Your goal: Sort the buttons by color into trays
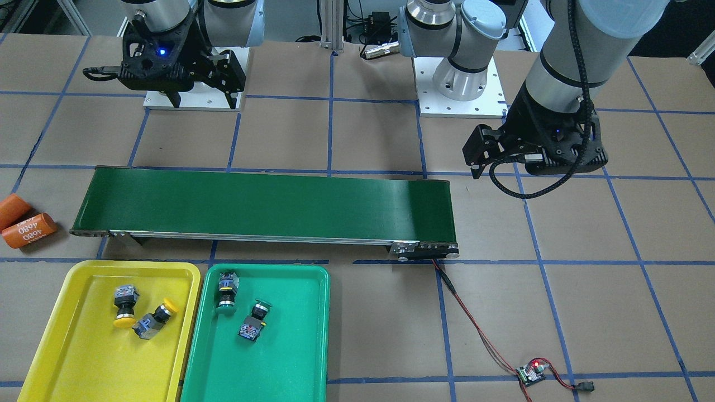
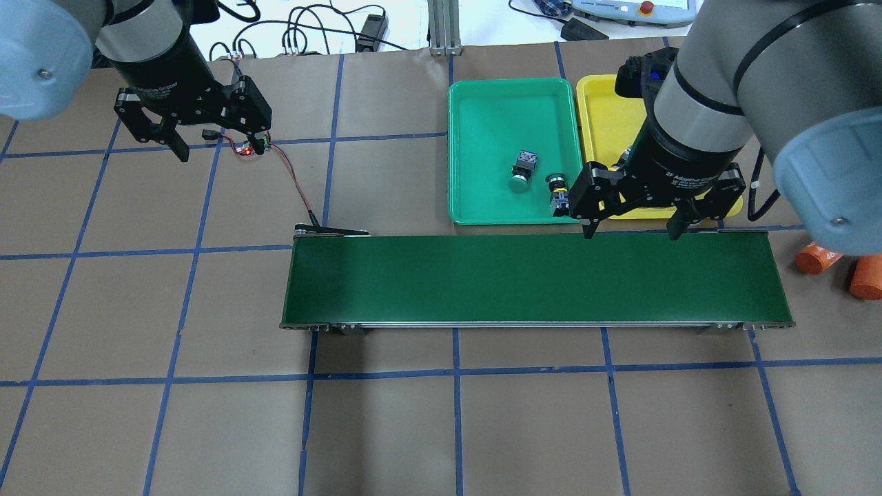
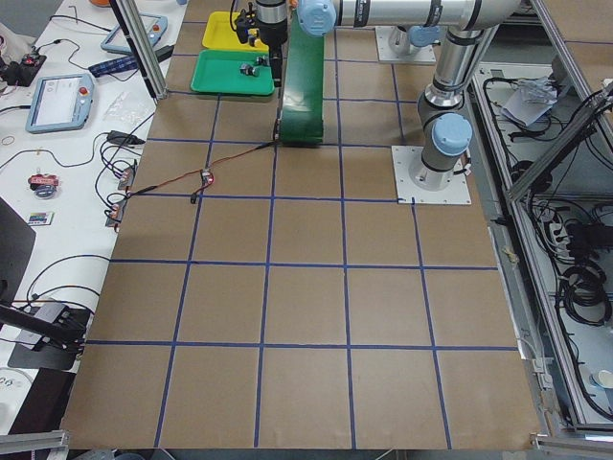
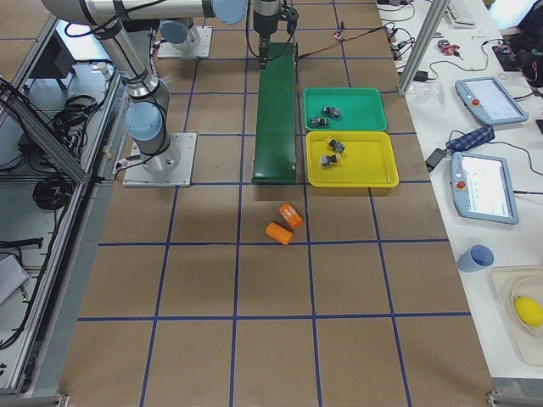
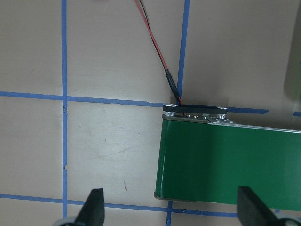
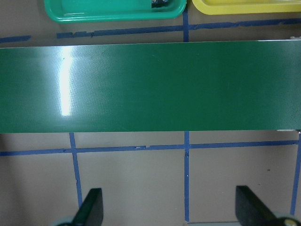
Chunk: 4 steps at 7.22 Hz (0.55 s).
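The silver-grey tubular left arm [image 1: 564,67] and right arm [image 2: 716,76] have pale-blue round joint caps [image 1: 485,22]. A black braided cable [image 1: 528,196] runs along the left arm. The angular black left gripper [image 2: 220,148] and right gripper [image 2: 631,231] each show a small blue light. White lettering [image 2: 679,180] rings the right wrist collar.

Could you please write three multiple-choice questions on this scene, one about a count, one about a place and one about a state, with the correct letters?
1. How many buttons lie in the yellow tray?
A) one
B) two
C) four

2. Where are the orange cylinders?
A) on the table, off the conveyor belt's end
B) on the belt
C) in the yellow tray

3. The right gripper is:
A) shut on a button
B) open and empty
C) shut and empty

Answers:
1 B: two yellow-capped buttons lie in that tray.
2 A: both cylinders rest on the table past the belt's end.
3 B: its jaws stand wide apart with nothing between them.
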Motion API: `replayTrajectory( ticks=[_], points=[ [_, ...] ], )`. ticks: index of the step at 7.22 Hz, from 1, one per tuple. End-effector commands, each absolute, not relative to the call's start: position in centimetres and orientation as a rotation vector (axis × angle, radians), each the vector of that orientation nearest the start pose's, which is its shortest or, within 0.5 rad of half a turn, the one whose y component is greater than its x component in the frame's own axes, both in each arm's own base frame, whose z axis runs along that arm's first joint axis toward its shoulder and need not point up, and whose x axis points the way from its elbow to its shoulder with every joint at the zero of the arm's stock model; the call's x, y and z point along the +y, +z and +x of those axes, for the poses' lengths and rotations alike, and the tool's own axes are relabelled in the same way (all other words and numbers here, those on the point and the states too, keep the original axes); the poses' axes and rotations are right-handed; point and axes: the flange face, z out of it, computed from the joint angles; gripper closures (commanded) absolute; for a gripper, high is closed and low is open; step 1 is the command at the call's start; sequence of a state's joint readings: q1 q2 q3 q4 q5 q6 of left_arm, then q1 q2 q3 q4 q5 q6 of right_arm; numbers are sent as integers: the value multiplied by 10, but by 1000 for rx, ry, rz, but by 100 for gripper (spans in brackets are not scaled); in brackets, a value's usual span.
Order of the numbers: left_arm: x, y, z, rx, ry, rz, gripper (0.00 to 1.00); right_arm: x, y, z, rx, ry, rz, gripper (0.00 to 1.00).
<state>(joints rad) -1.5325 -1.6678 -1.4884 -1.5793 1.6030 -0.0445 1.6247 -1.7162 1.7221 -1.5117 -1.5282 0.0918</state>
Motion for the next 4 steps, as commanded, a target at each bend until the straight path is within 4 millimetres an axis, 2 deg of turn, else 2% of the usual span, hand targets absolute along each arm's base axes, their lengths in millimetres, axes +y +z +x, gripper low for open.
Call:
replayTrajectory(
  ticks=[1,4],
  points=[
    [-535,477,-110,3106,40,-128,0,-426,473,121,3108,124,139,0],
    [-536,477,-110,3108,38,-131,0,-418,472,127,3124,128,133,0]
  ],
)
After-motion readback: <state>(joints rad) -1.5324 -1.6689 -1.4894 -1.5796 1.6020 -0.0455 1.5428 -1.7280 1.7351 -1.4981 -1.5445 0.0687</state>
